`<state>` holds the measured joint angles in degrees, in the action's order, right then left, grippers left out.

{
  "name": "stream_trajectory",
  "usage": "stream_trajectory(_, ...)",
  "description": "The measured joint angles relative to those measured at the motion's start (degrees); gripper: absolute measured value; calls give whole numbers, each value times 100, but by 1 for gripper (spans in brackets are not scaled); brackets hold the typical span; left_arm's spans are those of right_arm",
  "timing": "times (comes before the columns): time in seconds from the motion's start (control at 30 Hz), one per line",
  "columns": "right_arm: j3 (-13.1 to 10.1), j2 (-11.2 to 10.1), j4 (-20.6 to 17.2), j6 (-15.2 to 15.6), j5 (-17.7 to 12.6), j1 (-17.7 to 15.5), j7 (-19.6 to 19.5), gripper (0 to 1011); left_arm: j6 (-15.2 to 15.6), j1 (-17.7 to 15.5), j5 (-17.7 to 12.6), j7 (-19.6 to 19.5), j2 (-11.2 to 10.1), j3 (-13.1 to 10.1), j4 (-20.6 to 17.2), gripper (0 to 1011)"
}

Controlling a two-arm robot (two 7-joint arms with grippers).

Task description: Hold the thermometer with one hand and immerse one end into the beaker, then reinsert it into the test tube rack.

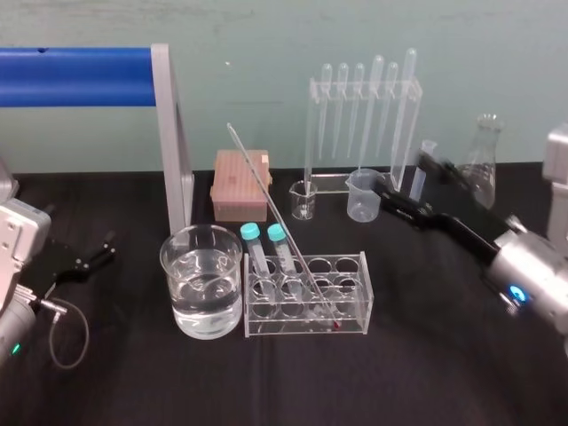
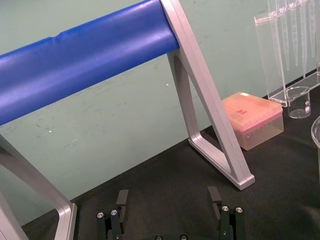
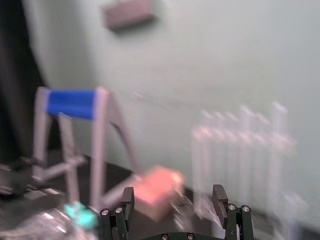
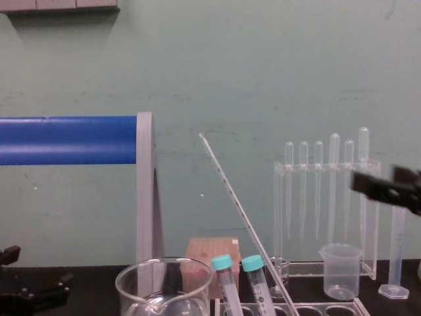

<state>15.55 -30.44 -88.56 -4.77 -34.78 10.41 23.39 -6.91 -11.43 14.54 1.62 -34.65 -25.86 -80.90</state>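
Roughly by size: blue-barred frame at back L, w/ water-filled beaker just in front of its leg. Test tube rack sits just R of beaker, two teal-capped tubes in it. R gripper hovers behind-R of rack near pipette stand, fingers apart, holding nothing. L gripper parked far L, fingers also apart. Thermometer stands in rack, foot at front R, stem slanting up & back to L. So it lies L of & nearer than R gripper, the closer arm; grab prob. mid-stem, across the slant.
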Motion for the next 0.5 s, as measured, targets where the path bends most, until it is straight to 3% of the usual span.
stream_trajectory(0.1, -181, -41, -78, 420, 104, -314, -580, 1003, 0, 1, 0, 0, 0, 0, 0, 1008)
stream_trajectory(0.17, -210, -32, -72, 563, 142, -382, -719, 1003, 0, 0, 0, 0, 0, 0, 0, 1008)
stream_trajectory(0.3, -229, 40, 27, 786, 214, -442, -871, 1003, 0, 0, 0, 0, 0, 0, 0, 1008)
stream_trajectory(0.5, -228, 62, 59, 814, 238, -440, -877, 1003, 0, 0, 1, 0, 0, 0, 0, 1008)
